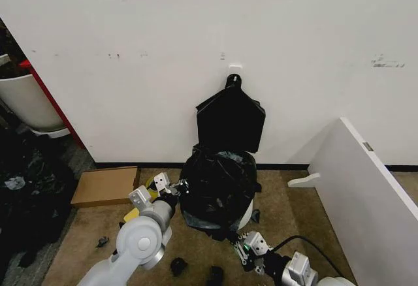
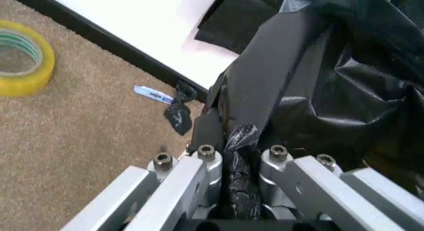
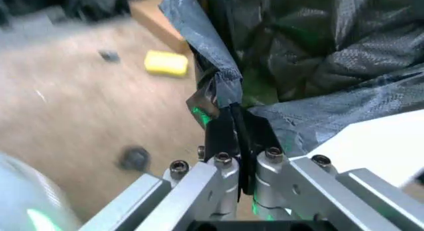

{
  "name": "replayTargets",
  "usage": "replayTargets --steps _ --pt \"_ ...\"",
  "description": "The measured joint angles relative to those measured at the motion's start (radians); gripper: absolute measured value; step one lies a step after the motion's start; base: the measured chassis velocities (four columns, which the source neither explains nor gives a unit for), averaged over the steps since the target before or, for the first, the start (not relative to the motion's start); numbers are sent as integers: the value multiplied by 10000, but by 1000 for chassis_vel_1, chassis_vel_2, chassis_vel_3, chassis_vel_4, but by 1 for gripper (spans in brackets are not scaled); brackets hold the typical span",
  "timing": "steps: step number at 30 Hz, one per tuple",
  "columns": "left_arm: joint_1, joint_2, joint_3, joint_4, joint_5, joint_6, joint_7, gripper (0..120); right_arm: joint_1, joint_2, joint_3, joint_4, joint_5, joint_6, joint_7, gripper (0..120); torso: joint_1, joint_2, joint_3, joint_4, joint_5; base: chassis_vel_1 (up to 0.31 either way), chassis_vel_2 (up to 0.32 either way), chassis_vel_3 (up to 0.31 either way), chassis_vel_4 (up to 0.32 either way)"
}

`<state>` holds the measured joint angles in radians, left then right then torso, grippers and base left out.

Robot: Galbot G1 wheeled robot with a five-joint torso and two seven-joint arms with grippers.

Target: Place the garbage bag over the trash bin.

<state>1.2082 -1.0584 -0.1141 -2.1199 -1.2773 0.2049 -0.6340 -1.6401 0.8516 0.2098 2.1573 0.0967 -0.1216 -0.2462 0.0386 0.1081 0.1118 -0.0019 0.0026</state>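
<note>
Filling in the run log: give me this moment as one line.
left pincer: shut on garbage bag | right pincer: shut on garbage bag | bag draped over trash bin | bin on carpet by wall

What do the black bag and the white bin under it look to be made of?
The glossy black garbage bag looks like thin plastic film: crinkled, with shiny highlights, bunched where the left pincer and right pincer pinch it. The round white trash bin, mostly covered, seems smooth plastic, judged from a sliver.
</note>
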Motion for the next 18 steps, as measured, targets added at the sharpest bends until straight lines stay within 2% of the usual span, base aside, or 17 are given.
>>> replayTargets --steps 8,18 --pt "67 91 -8 -236 -368 322 -160 4 261 240 127 -1105 -1266 551 274 0 0 0 0 -1 1 0 0 0 0" --pt "114 246 -26 -303 -489 406 -201 4 259 340 243 -1500 -1668 642 589 0 0 -1 0 1 1 0 0 0 0"
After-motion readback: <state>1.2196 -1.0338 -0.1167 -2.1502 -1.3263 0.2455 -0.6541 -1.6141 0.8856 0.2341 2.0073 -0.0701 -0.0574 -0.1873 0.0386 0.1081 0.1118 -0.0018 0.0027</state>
